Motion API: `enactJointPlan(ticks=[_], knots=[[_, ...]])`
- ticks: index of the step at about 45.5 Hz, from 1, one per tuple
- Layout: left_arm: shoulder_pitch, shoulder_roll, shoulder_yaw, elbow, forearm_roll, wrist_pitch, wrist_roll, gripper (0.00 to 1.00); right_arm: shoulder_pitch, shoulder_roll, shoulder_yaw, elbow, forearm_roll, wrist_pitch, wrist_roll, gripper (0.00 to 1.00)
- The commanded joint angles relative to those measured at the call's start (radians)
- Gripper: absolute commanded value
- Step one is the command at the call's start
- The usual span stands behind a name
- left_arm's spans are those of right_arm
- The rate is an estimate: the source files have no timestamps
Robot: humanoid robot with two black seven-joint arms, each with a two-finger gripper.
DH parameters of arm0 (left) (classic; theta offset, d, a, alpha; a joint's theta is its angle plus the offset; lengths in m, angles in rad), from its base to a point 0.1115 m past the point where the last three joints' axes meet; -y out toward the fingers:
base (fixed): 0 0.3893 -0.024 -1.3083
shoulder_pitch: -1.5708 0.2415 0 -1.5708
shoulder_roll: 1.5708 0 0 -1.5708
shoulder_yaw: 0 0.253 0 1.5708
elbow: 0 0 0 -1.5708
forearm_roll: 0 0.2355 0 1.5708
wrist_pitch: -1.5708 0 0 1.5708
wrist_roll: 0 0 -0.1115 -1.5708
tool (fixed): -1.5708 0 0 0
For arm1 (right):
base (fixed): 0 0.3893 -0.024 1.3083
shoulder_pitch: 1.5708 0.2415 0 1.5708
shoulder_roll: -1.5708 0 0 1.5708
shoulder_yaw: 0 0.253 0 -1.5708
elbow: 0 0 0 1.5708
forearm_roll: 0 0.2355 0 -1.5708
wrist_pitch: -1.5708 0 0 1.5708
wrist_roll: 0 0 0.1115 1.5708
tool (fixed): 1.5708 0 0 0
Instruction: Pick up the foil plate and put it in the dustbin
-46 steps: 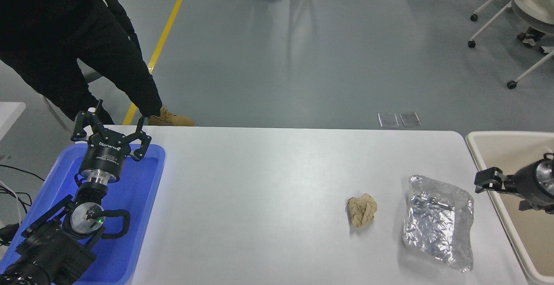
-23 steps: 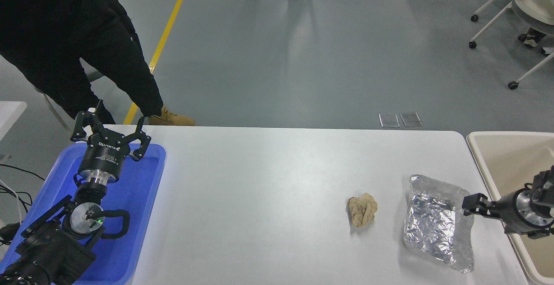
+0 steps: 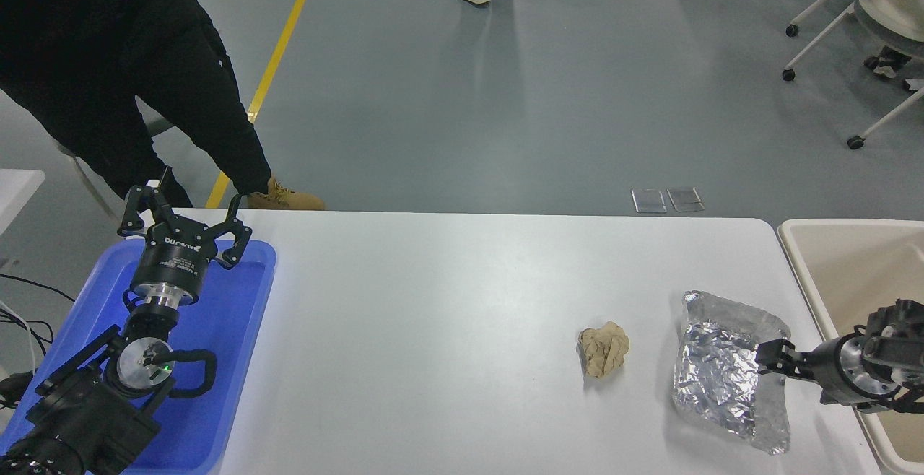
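Observation:
The foil plate (image 3: 715,377), a crinkled silver wrapper, lies on the white table (image 3: 447,316) near its right end. My right gripper (image 3: 769,359) comes in from the right edge and points left. Its tip is over the plate's right rim, low and close to the foil. I cannot see whether it is open or shut, or whether it touches the foil. The beige dustbin (image 3: 830,223) stands just past the table's right end, behind and under my right wrist. My left gripper (image 3: 189,204) is parked, open and empty, over the blue tray at the lower left.
A crumpled tan paper ball (image 3: 604,349) lies on the table just left of the foil plate. A blue tray (image 3: 238,330) sits at the table's left end. A person in black (image 3: 144,85) stands at the far left corner. Wheeled chairs stand at the far right.
My right gripper has moved left and down, from over the dustbin's rim to the foil plate's right rim. The plate, the paper ball and the left arm have not moved.

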Motion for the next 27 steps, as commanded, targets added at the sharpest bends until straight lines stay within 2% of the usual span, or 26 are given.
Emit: enactJointPlan(ticks=[1,9,17,27], knots=[[0.000,0.001,0.000,0.001,0.000,0.000,0.000,1.00,-0.019,0.010,0.008,-0.021,-0.001,-0.010,0.013,0.38],[0.000,0.001,0.000,0.000,0.000,0.001,0.000,1.00,-0.019,0.018,0.008,-0.016,-0.001,-0.006,0.016,0.00],[0.000,0.001,0.000,0.000,0.000,0.000,0.000,1.00,-0.011,0.023,0.008,-0.016,-0.040,-0.006,0.056,0.00],[0.000,0.001,0.000,0.000,0.000,0.000,0.000,1.00,0.022,0.012,0.004,-0.016,-0.061,-0.006,0.061,0.00]])
